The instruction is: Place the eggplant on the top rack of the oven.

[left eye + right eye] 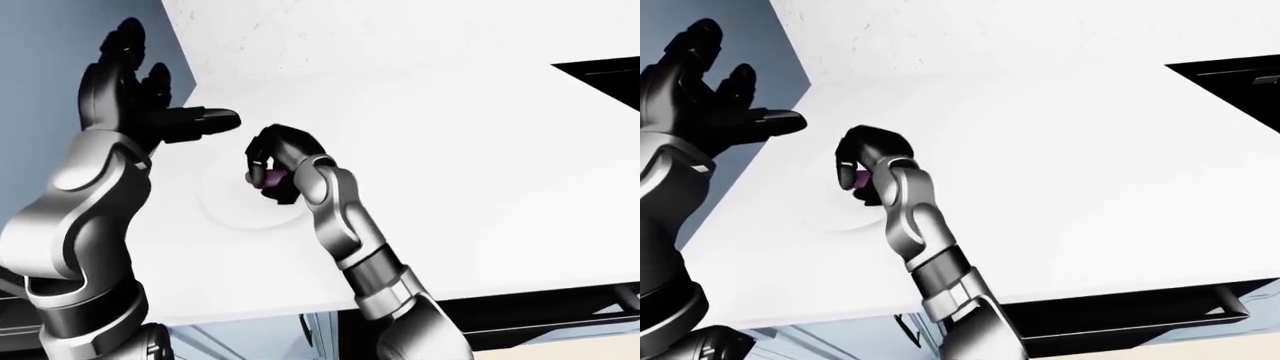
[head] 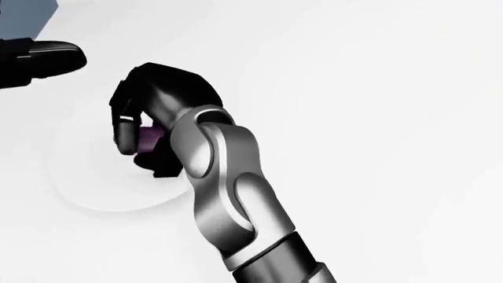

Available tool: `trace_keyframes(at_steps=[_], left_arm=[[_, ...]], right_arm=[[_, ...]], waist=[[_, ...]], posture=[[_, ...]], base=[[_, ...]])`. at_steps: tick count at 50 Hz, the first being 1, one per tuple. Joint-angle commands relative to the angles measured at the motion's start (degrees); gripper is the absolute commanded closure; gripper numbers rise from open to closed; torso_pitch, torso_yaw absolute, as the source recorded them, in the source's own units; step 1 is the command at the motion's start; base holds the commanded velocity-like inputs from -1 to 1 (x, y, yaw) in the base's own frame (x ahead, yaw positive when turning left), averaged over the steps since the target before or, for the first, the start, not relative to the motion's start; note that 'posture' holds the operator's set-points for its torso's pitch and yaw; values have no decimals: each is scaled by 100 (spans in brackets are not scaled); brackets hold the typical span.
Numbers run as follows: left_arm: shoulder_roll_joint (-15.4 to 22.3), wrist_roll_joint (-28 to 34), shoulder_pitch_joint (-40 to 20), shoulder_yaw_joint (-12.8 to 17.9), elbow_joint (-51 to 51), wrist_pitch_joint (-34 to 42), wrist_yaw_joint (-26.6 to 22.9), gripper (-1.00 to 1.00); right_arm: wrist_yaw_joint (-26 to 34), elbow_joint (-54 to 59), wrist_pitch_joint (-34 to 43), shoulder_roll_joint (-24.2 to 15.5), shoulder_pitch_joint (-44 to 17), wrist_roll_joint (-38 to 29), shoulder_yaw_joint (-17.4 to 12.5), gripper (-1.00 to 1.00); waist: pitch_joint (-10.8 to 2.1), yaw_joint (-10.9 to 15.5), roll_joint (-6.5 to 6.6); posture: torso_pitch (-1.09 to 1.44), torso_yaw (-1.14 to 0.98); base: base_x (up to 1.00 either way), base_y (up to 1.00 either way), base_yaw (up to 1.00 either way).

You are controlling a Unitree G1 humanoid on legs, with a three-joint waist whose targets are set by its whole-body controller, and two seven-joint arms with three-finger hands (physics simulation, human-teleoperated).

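The eggplant [image 2: 148,137], seen only as a small purple patch, sits inside the curled fingers [image 2: 124,127] of the right hand [image 2: 153,121], above a faint white plate [image 2: 86,197] on the white counter [image 1: 450,187]. The fingers wrap round it from the far side and the left, with the palm on its right; so little shows that its long axis cannot be told. Whether it is lifted clear of the plate or touching it cannot be told either. The left hand [image 1: 140,94] hovers up and to the left of the eggplant, near but apart, fingers spread and holding nothing. The right hand is thus the carrying hand. A black opening [image 1: 605,79] lies at the counter's far right; no oven rack is in view.
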Motion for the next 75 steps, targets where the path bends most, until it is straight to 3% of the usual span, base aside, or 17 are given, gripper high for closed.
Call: trace_keyframes(at_steps=[1,23,29,40,47,75], left_arm=[[91,-2,-176,85,-153,-148,14,-100],[104,-6,-150,74,-153,-172,7,-100],[90,23,-155,56,-146,-176,-7,-100],[73,32,-151,65,-194,-135,-11,-100],[48,77,-125,31,-149,-240,-44,-100],[24,167,-128,28,-155,-235,-104,-100]], right_arm=[[-4,-282,1,22,-236,-37,-20,100],[53,-576,555,-292,-935,545,-356,100],[79,-592,696,-512,-1142,707,-385,100],[173,-741,1285,-960,-1652,1279,-700,100],[255,-802,1723,-1493,-2075,1666,-887,100],[260,-1638,3101,-2597,-2095,2702,-1276,100]], waist=[[-163,-12,51],[-108,-39,58],[-98,-23,41],[-90,2,3],[-75,23,-40],[-72,57,-147]], posture=[[0,0],[0,0],[0,0],[0,0],[0,0],[0,0]], base=[[0,0,0],[0,0,0],[0,0,0],[0,0,0],[0,0,0],[0,0,0]])
